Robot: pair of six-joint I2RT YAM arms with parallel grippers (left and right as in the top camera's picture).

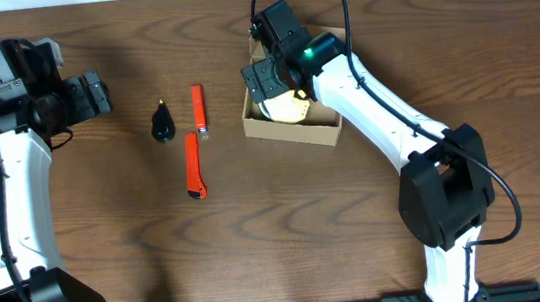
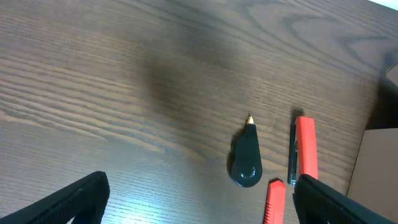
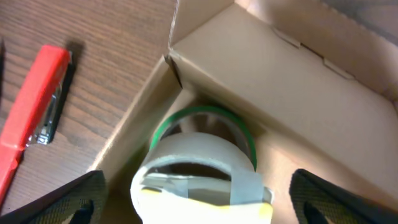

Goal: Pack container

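**Caught mid-packing, with a tape roll down inside the cardboard box**

Looked down on a dark wood-grain table (image 1: pixel 480 48) from overhead, with closer views from each wrist. Found nearest the robot's side an orange plastic utility knife (image 1: pixel 194 166), lying flat on the wood. Found just beyond it a slim orange stick with a metal clip (image 1: pixel 199 111) and, to its left, a small black teardrop-shaped piece with a pale tip (image 1: pixel 163 123). All three loose, apart from one another, none yet packed.

Located the container (image 1: pixel 293 128), a small tan rectangular cardboard box with its flap lid open, about level with those two and just to their right, near the middle of the table. Saw inside it, tucked toward a corner wall, a clear tape roll on a green core (image 3: pixel 205 134), with a white and yellow holder over it.

Found the right gripper (image 1: pixel 263 79) hanging over the box's left end, fingers (image 3: pixel 68 199) standing well apart on either side of the roll and, as far as could be told, not touching it. Found the left gripper (image 1: pixel 93 92) far off at the table's left side, fingers (image 2: pixel 74 199) spread wide with nothing between them.

Judged as the grasping step for the tape: roll resting in the box, grip starting to close. Judged that the next move called for closing the right gripper on the roll. After that, a reach for one of the loose pieces, most likely the clipped orange stick nearest the box.
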